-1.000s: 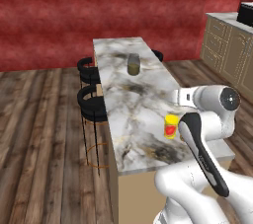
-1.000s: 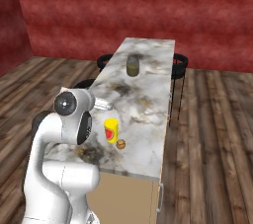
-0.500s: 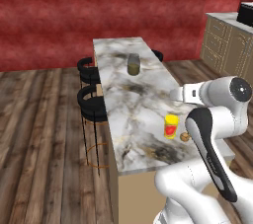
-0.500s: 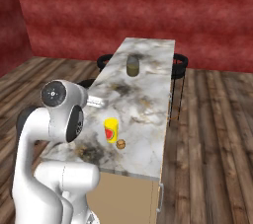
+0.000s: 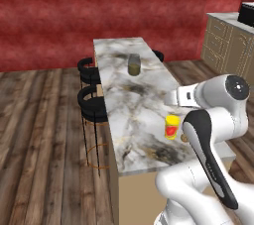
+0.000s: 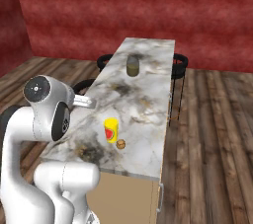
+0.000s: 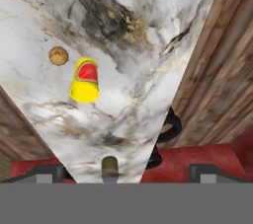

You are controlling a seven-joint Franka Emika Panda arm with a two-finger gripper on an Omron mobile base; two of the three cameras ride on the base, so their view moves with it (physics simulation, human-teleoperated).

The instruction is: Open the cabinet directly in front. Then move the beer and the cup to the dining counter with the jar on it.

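My gripper [image 7: 126, 172] hangs above the dining counter [image 5: 134, 95], and in the hand view its two dark fingertips [image 7: 47, 172] stand spread wide at the bottom corners, nothing between them. The cup [image 7: 84, 81] sits upright on the marble left of centre in that view, with a small brown round thing [image 7: 58, 56] just beside it; I cannot make out what that is. In the left base view my white arm covers most of it and the counter's near right corner, while the cup [image 5: 171, 127] shows at centre right. The jar [image 6: 132, 65] stands well apart, toward the counter's far end. The black stools [image 5: 92, 101] are partly hidden under the counter edge. Since a second ago my arm has swung outward.
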